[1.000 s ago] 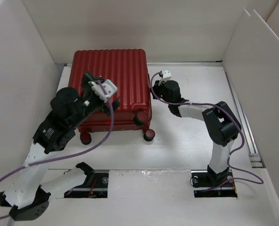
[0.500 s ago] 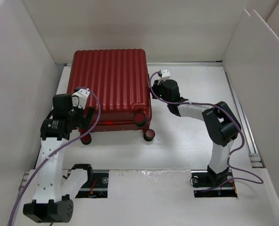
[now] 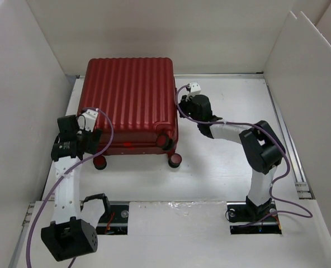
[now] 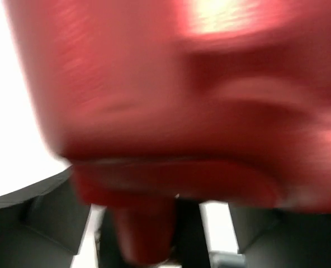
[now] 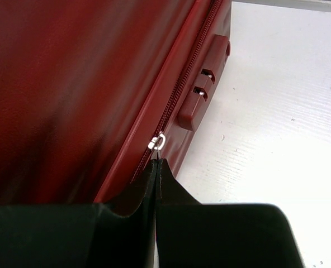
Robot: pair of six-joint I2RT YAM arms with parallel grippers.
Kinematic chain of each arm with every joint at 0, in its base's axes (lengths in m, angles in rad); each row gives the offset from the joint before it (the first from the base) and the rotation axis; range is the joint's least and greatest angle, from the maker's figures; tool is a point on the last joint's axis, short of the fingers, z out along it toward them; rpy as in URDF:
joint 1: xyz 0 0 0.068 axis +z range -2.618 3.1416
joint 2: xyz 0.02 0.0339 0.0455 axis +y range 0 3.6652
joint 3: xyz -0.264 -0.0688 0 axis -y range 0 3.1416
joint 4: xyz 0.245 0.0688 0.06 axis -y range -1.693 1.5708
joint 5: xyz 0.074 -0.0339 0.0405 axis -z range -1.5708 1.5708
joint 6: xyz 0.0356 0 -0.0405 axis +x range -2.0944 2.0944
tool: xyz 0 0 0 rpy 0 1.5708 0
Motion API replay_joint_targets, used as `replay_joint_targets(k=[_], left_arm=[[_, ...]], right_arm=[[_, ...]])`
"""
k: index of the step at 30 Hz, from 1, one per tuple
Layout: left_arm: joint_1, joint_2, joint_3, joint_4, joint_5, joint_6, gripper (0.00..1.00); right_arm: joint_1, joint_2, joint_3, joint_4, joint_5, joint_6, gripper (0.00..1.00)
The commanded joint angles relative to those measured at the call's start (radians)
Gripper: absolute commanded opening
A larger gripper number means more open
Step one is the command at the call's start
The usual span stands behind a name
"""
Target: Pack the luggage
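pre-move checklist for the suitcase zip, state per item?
1. Lid down on the luggage: ok, the ribbed shell lies flat and no lining shows from above.
2. Right gripper on the zipper pull: ok, the fingers are pressed together with the silver ring right at their tips.
3. Zipper path toward the lock: ok, nothing lies across the track.
4. Zipper closed ahead of the pull: cannot tell, it reads only as a dark line.
5. Left gripper bracing the near left corner: cannot tell, its wrist view is a blur of red shell.
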State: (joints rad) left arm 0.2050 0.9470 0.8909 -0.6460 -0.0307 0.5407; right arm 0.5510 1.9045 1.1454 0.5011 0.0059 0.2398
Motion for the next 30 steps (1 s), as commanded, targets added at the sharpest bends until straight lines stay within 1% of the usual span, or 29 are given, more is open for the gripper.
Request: replay_joint_targets(k=[1, 2, 3, 4, 5, 6, 7, 8, 9, 10, 11, 12, 13, 14, 15, 17, 18, 19, 20, 21, 22, 24, 25, 26, 27, 28, 29, 30], left_arm=[[0.010, 0.143, -0.107, 0.318, 0.035, 0.135, 0.80], [0.010, 0.157, -0.122, 0.382, 0.044, 0.168, 0.65], [0.010, 0.170, -0.138, 0.443, 0.061, 0.253, 0.57], [0.010, 0.180, -0.164, 0.501, 0.110, 0.298, 0.53], [0.010, 0.206, -0.174, 0.619, 0.136, 0.332, 0.50], [0.001, 0.222, -0.175, 0.670, 0.170, 0.358, 0.47], [0.001, 0.240, -0.175, 0.705, 0.207, 0.376, 0.47], [0.001, 0.286, -0.123, 0.726, 0.309, 0.375, 0.46], [0.001, 0.309, -0.083, 0.726, 0.360, 0.342, 0.46], [0.001, 0.329, -0.035, 0.726, 0.414, 0.297, 0.51], [0.001, 0.344, 0.065, 0.705, 0.525, 0.247, 0.59], [0.001, 0.363, 0.118, 0.644, 0.576, 0.146, 0.68], [0.001, 0.363, 0.170, 0.597, 0.621, 0.098, 0.74], [0.001, 0.372, 0.263, 0.544, 0.662, 0.062, 1.00], [0.001, 0.372, 0.302, 0.413, 0.733, 0.048, 1.00], [0.001, 0.357, 0.356, 0.275, 0.776, 0.096, 1.00], [0.001, 0.345, 0.388, 0.149, 0.796, 0.120, 1.00], [0.001, 0.314, 0.402, 0.079, 0.813, 0.154, 1.00], [0.001, 0.296, 0.417, 0.003, 0.833, 0.262, 1.00], [0.001, 0.279, 0.452, -0.082, 0.856, 0.337, 1.00], [-0.025, 0.248, 0.468, -0.257, 0.885, 0.416, 1.00], [-0.074, 0.213, 0.477, -0.390, 0.873, 0.577, 1.00], [-0.116, 0.188, 0.424, -0.392, 0.809, 0.555, 1.00], [-0.200, 0.117, 0.383, -0.361, 0.775, 0.514, 1.00], [-0.238, 0.074, 0.338, -0.330, 0.740, 0.483, 1.00], [-0.275, 0.032, 0.259, -0.302, 0.704, 0.452, 1.00], [-0.311, -0.034, 0.231, -0.287, 0.637, 0.452, 1.00], [-0.369, -0.053, 0.214, -0.274, 0.609, 0.426, 1.00]], right_arm=[[0.104, -0.005, 0.005, 0.014, -0.138, 0.016, 0.00], [0.113, -0.005, -0.007, 0.014, -0.129, 0.003, 0.00], [0.133, -0.016, -0.025, 0.023, -0.129, -0.019, 0.00], [0.145, -0.027, -0.036, 0.036, -0.129, -0.019, 0.00], [0.156, -0.027, -0.047, 0.036, -0.129, -0.034, 0.00], [0.180, -0.041, -0.061, 0.062, -0.129, -0.034, 0.00], [0.194, -0.057, -0.091, 0.073, -0.129, -0.045, 0.00], [0.210, -0.058, -0.104, 0.073, -0.129, -0.056, 0.00], [0.227, -0.071, -0.113, 0.082, -0.086, -0.056, 0.00], [0.256, -0.071, -0.113, 0.082, -0.070, -0.056, 0.00], [0.265, -0.071, -0.113, 0.082, -0.070, -0.056, 0.00], [0.265, -0.071, -0.113, 0.082, -0.061, -0.045, 0.00], [0.277, -0.062, -0.113, 0.082, -0.061, -0.033, 0.00], [0.277, -0.062, -0.113, 0.082, -0.052, -0.004, 0.00], [0.288, -0.062, -0.113, 0.082, -0.052, 0.010, 0.00], [0.288, -0.062, -0.113, 0.121, -0.052, 0.033, 0.00], [0.288, -0.062, -0.122, 0.122, -0.052, 0.033, 0.00], [0.288, -0.062, -0.122, 0.122, -0.052, 0.033, 0.00], [0.288, -0.062, -0.122, 0.122, -0.064, 0.033, 0.00], [0.299, -0.062, -0.122, 0.122, -0.064, 0.033, 0.00], [0.299, -0.062, -0.122, 0.122, -0.064, 0.033, 0.00], [0.309, -0.062, -0.122, 0.131, -0.075, 0.033, 0.00], [0.322, -0.062, -0.122, 0.131, -0.075, 0.021, 0.00], [0.322, -0.062, -0.113, 0.131, -0.075, 0.021, 0.00], [0.332, -0.062, -0.113, 0.131, -0.075, 0.021, 0.00], [0.333, -0.062, -0.104, 0.131, -0.075, 0.021, 0.00], [0.343, -0.052, -0.104, 0.131, -0.066, 0.021, 0.00], [0.343, -0.051, -0.104, 0.131, -0.066, 0.021, 0.00]])
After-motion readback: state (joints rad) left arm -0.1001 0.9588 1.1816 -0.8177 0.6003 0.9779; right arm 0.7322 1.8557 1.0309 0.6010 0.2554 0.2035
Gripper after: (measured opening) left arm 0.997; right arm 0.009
